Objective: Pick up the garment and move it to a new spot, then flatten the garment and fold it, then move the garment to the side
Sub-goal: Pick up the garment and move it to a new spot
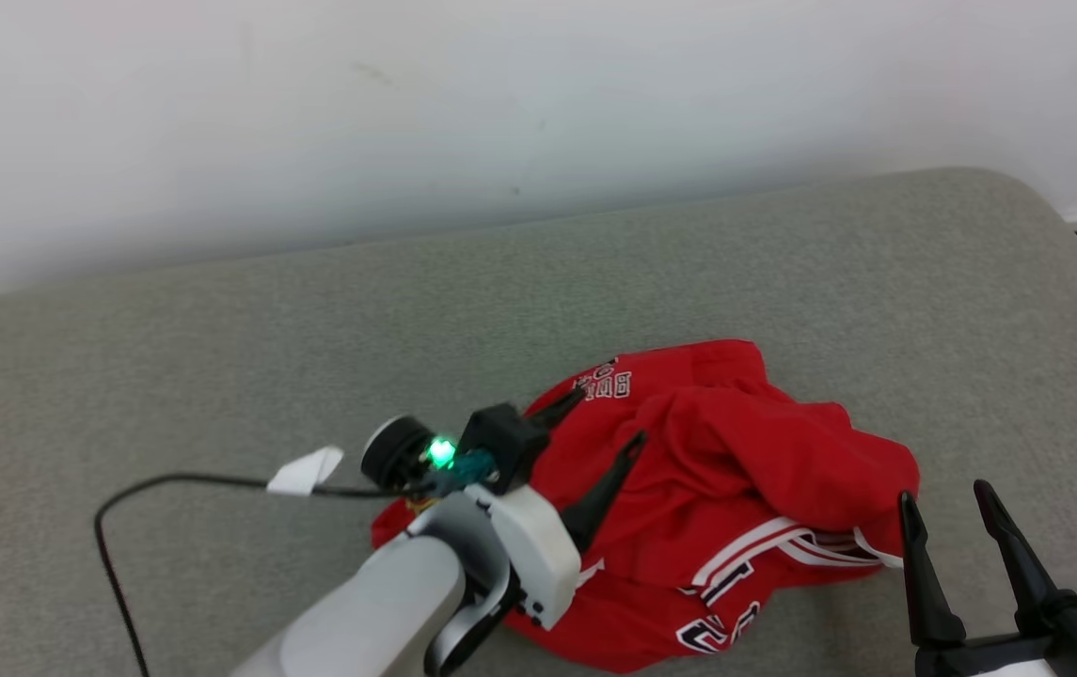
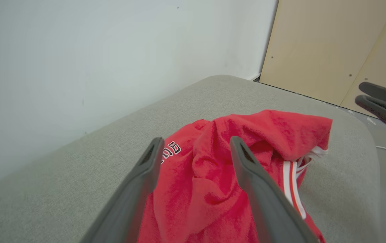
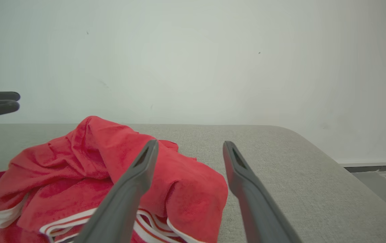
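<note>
The garment point(image 1: 736, 489) is red with white stripes and lettering, lying crumpled in a heap on the grey cushion point(image 1: 218, 338). My left gripper point(image 1: 606, 418) hovers over its left part, fingers spread and empty. In the left wrist view the garment point(image 2: 209, 189) rests loose between and below the open fingers point(image 2: 246, 158). My right gripper point(image 1: 947, 503) stands open at the garment's right edge, holding nothing. From the right wrist, the garment point(image 3: 78, 162) sits left of and under the left finger point(image 3: 142, 165).
A black cable point(image 1: 124, 498) with a white tag point(image 1: 308, 470) trails across the cushion on the left. The white wall point(image 1: 500, 113) runs behind the cushion. A light wooden panel point(image 2: 331, 50) stands past the cushion's far end.
</note>
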Available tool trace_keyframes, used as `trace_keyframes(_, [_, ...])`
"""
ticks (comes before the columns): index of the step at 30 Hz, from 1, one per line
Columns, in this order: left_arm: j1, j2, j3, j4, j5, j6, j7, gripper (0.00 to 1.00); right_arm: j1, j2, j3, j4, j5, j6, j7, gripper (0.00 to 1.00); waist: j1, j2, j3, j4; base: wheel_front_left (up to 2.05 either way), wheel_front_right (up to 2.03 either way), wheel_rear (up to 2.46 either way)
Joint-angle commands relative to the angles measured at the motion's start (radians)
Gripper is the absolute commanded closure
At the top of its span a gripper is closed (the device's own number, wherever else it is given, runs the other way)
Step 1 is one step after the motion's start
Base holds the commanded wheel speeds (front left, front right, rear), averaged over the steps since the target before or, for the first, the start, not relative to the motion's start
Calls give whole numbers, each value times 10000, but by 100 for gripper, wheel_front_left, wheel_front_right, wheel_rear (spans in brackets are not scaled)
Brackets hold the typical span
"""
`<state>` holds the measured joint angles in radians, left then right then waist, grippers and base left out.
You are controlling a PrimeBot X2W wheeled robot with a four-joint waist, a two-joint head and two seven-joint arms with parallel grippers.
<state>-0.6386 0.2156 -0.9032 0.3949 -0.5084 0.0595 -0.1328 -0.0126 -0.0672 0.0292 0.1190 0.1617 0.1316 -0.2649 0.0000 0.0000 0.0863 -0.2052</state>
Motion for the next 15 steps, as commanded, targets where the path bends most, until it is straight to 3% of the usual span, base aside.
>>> trace_keyframes(1, [-357,12,-119,58,147,-159,289,0,-181,-66,14,4,58,-18,8,0,0,0,168,-288,0,0,0])
trace_keyframes(8, [-1331,-32,-526,875,146,-852,1391,0,-430,53,150,37,164,-18,8,0,0,0,506,-1192,0,0,0])
trace_keyframes(15, [-1743,-158,-539,1804,129,-827,1635,0,-473,143,216,63,296,-18,8,0,0,0,815,-1825,0,0,0])
